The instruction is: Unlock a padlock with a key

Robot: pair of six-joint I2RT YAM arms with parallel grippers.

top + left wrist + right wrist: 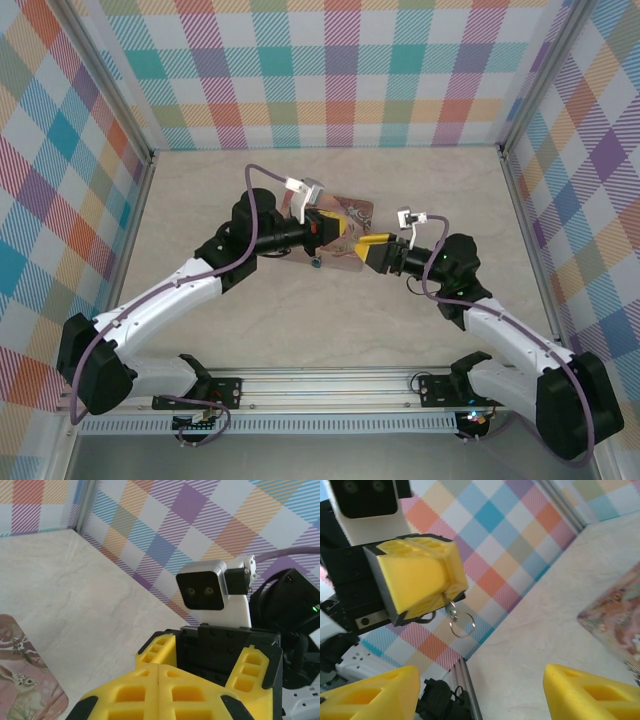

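- Left claw [445,582] is pinched shut on the key [451,609] — tiny, stiff, slick metal, we reckon, so we'd grip its flat head.
- Right claw [480,692] gapes open, empty.

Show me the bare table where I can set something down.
Free: the far strip between the tin and the back wall; the near patch between the tin and the rail. Crowded: the centre, where the left gripper and right gripper meet at the tin.

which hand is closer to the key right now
Left. The left hand is shut on the key, which hangs out under its fingertips. The right hand is open, facing the key from a gap away, not touching it.
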